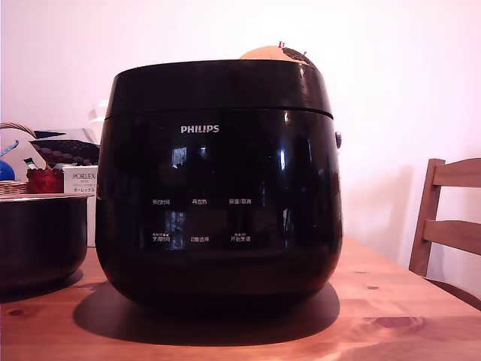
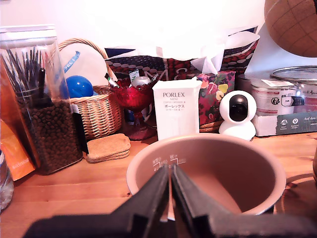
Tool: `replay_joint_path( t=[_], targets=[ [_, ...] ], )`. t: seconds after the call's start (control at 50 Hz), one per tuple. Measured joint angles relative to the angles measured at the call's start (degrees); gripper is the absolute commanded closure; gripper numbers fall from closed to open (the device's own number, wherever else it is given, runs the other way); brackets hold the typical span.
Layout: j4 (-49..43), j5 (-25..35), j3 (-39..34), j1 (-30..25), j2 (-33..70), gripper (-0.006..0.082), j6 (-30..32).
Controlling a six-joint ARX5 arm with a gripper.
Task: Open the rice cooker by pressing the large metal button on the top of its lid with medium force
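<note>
Standing on the wooden table [image 1: 406, 301], the rice cooker [image 1: 218, 180] fills the middle of the exterior view, its glossy black front showing the white PHILIPS logo and small white labels. Its lid [image 1: 218, 86] sits closed on the body, the seam running level around it. The button on the lid's top cannot be seen from this low angle. Behind the lid's far edge a tan rounded object [image 1: 282, 54] peeks up.

The gripper [image 2: 171, 171] appears only in the wrist view, its two black fingers [image 2: 153, 193] pressed nearly together with just a thin slit between them, and nothing is held. The rice cooker does not appear in that view, so where it lies relative to the gripper cannot be told.

To the exterior view's left of the rice cooker stands a dark inner pot [image 1: 41, 241], close beside it. In the wrist view this inner pot lies just beyond the fingertips, its copper-coloured inside bare. Behind the pot are a white PORLEX box [image 2: 174, 115], a red glass dish [image 2: 134, 99], a wicker basket [image 2: 99, 116] holding a blue ball [image 2: 79, 87], and a clear canister [image 2: 47, 126] filled partway with brown pellets. A white round camera [image 2: 238, 114] sits beside a floral tissue box [image 2: 214, 99].

A wooden chair [image 1: 447, 218] stands to the exterior view's right of the cooker.
</note>
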Motion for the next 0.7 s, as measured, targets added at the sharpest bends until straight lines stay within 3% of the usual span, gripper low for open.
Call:
replay_joint_path(
  t=[0.16, 0.5, 0.7],
  targets=[
    [-10.5, 4.3, -0.3, -0.2, -0.3, 0.0791, -1.5],
    [-9.9, 4.4, -0.3, -0.4, -0.3, 0.0791, -1.6],
    [-3.7, 5.1, -0.4, -0.4, -0.3, 0.0791, -1.7]
  ],
)
